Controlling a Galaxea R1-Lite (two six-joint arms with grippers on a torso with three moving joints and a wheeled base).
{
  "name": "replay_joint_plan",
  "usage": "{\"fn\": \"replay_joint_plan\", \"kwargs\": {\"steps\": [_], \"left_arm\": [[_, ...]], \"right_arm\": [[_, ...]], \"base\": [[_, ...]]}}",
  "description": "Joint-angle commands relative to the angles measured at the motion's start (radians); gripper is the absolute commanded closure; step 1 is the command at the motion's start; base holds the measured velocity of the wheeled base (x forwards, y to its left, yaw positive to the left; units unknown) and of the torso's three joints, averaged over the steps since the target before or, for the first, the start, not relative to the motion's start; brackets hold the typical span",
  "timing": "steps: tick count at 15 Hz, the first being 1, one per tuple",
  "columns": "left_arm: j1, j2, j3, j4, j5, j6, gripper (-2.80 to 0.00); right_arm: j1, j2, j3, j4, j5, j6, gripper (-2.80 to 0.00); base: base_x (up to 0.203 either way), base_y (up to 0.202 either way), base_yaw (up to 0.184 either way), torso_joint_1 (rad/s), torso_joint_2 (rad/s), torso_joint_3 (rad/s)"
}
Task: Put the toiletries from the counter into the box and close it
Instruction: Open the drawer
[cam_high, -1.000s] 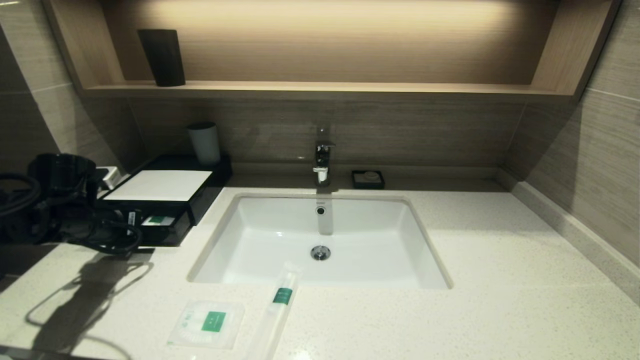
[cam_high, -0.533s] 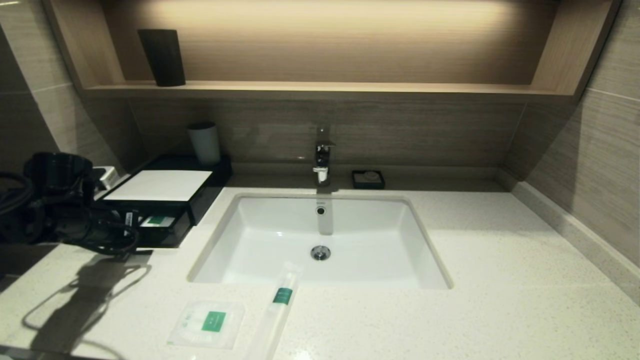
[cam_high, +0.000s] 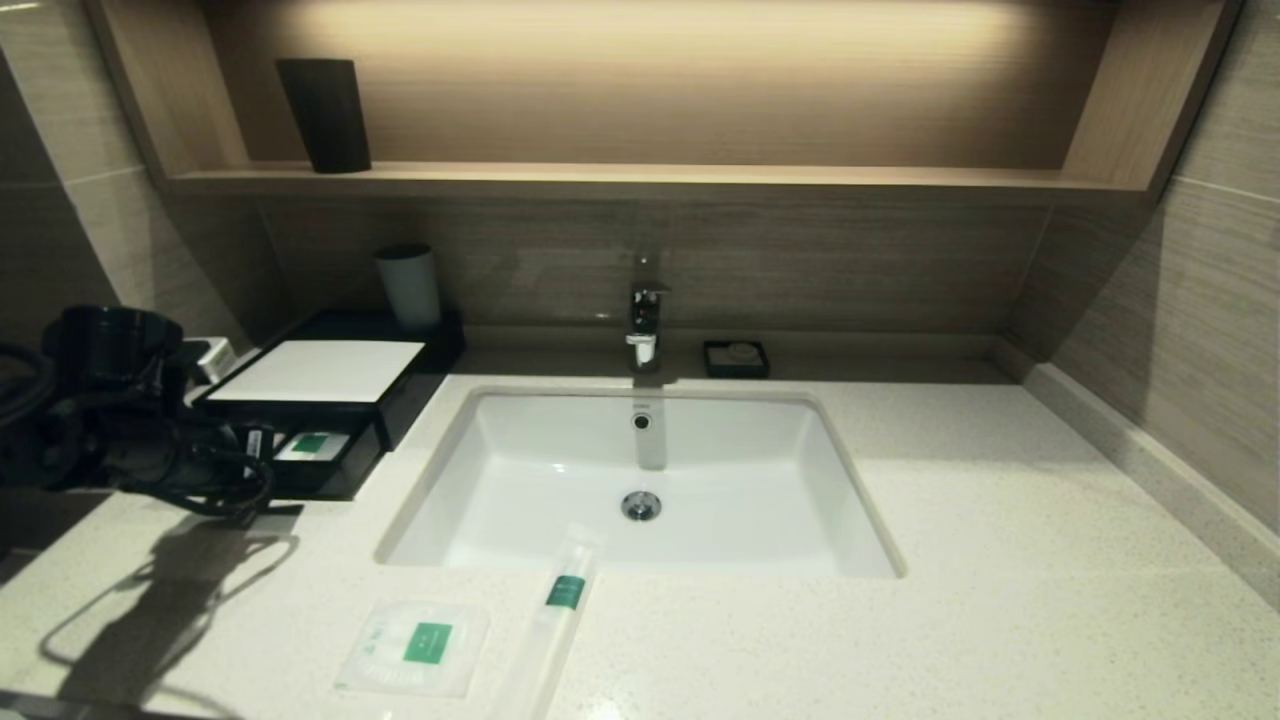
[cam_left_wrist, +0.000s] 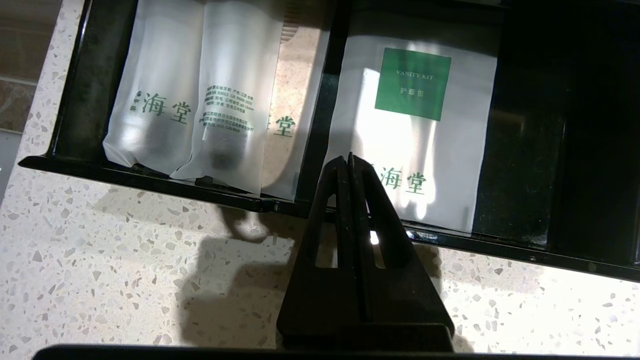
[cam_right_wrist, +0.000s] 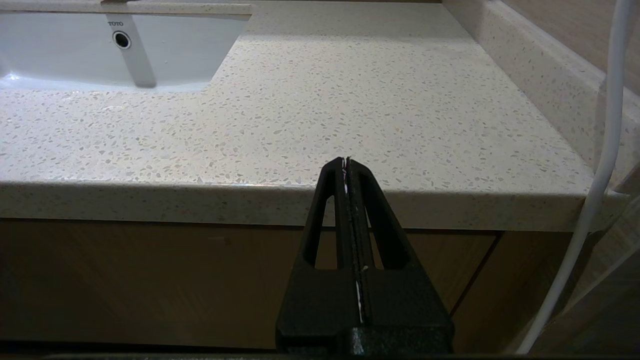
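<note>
Two toiletries lie on the counter (cam_high: 1000, 560) near its front edge: a flat square packet (cam_high: 415, 648) with a green label, and a long slim packet (cam_high: 558, 615) reaching the basin's rim. The black box (cam_high: 330, 372) with a white top panel stands at the left. Its drawer (cam_left_wrist: 150, 176) is pulled out and holds a vanity kit packet (cam_left_wrist: 415, 125) and other pale packets (cam_left_wrist: 190, 100). My left gripper (cam_left_wrist: 348, 156) is shut with nothing in it, its tips over the drawer's front wall. My right gripper (cam_right_wrist: 346, 160) is shut, low before the counter's front edge at the right.
A white basin (cam_high: 640, 480) with a tap (cam_high: 645, 325) is sunk in the middle of the counter. A small black soap dish (cam_high: 736, 358) sits behind it. A pale cup (cam_high: 408, 286) stands on the back of the box's top, and a dark cup (cam_high: 325, 115) on the wooden shelf.
My left arm has drifted slightly to the left and toward the counter's front edge. The packets on the counter have not moved.
</note>
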Motion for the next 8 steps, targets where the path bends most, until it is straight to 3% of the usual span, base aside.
{"fn": "replay_joint_plan", "kwargs": {"steps": [1, 8], "left_arm": [[0.0, -0.002, -0.003, 0.009, 0.001, 0.004, 0.0], [0.005, -0.014, -0.006, 0.046, -0.001, 0.015, 0.0]], "right_arm": [[0.0, -0.002, 0.0, 0.0, 0.0, -0.001, 0.0], [0.0, -0.002, 0.0, 0.0, 0.0, 0.0, 0.0]], "base": [[0.0, 0.0, 0.0, 0.0, 0.0, 0.0], [0.0, 0.0, 0.0, 0.0, 0.0, 0.0]]}}
